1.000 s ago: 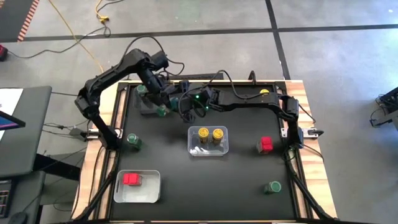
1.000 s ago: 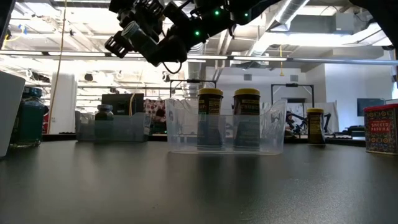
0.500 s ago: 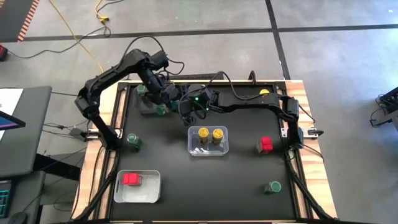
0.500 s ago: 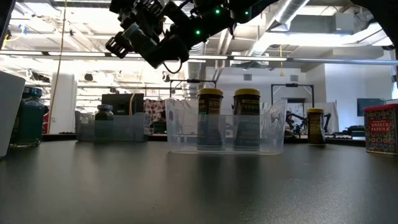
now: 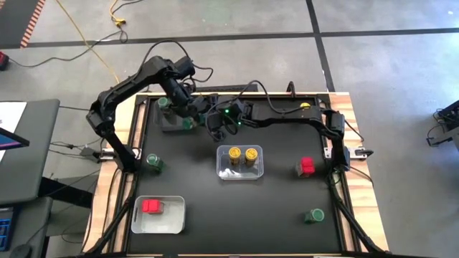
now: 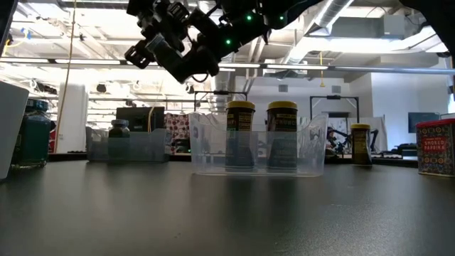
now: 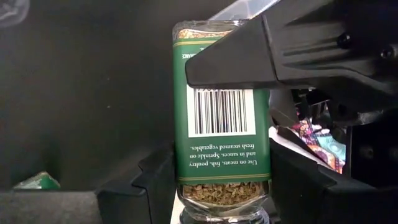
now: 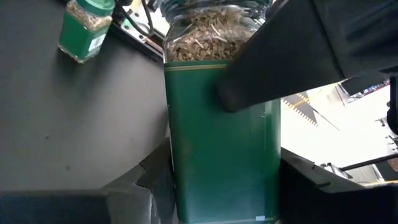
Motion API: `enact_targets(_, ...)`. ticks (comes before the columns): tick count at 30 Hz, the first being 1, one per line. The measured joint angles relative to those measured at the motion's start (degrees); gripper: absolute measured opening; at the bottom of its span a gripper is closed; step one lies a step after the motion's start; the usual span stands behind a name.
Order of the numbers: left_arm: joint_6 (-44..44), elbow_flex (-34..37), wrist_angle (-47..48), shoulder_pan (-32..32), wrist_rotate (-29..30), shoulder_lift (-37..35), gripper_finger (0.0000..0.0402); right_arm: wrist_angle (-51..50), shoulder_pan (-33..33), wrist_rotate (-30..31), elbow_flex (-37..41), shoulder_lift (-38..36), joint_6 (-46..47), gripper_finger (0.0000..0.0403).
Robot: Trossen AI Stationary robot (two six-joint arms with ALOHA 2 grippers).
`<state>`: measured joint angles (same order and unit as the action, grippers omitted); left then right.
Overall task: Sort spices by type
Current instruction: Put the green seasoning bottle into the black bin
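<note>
the black worktop [image 5: 272,208] carries three bins: a clear bin [image 5: 240,163] near its middle holding two yellow-lidded jars [image 5: 242,154], a clear bin [image 5: 158,214] toward the near left holding a red-topped jar [image 5: 151,206], and a grey bin [image 5: 172,119] at the far left with a green-lidded jar [image 5: 164,104] in it. both arms meet just beside that grey bin, above the worktop. the left tool [image 7: 217,180] and the right tool [image 8: 224,180] both pinch one green-labelled jar [image 7: 221,118] of dried herbs, each with a finger on either side of the glass; the other arm's finger crosses the jar's label in each wrist view. loose jars stand apart: green-lidded ones at the left edge [image 5: 154,163] and near right corner [image 5: 314,215], a red-topped one [image 5: 307,166] at the right, a yellow-lidded one [image 5: 305,106] at the far right.
</note>
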<state>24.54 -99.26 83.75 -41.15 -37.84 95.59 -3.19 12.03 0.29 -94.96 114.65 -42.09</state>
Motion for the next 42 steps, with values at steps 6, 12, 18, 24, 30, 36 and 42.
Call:
enact_targets(6, -1.83, 0.00, -1.98, 0.00, 2.02, 0.00, 0.0232, -4.33, 2.04, -0.58, 0.00, -0.02, 2.94, 0.0219)
enact_targets(12, -3.89, 0.00, -5.53, -0.02, 3.04, -0.07, 0.0287, -9.88, 4.28, -0.63, 0.07, 0.04, 3.84, 0.0219)
enact_targets(18, -4.97, -1.01, -6.78, -2.39, 2.69, -0.07, 0.0301, -17.69, 7.78, -0.21, 0.09, -1.48, 6.12, 0.0219)
enact_targets(24, -8.45, -5.96, -6.85, -6.06, 11.33, -0.89, 0.0300, -31.98, 14.10, 1.29, 0.09, -7.26, 7.91, 0.0219)
enact_targets(30, -13.59, -6.41, -7.83, -6.49, 28.28, -8.07, 0.0300, -44.51, 19.54, 1.19, 0.09, -14.06, 13.46, 0.0219)
enact_targets(36, -15.06, 2.62, -19.48, -5.25, 32.17, -21.19, 0.0299, -39.20, 19.90, 0.76, 11.00, -24.00, 20.08, 0.0219)
enact_targets(42, -12.42, 20.36, -33.45, -5.25, 34.24, -35.01, 0.0299, -20.09, 16.16, 0.72, 26.66, -33.54, 31.50, 0.0219)
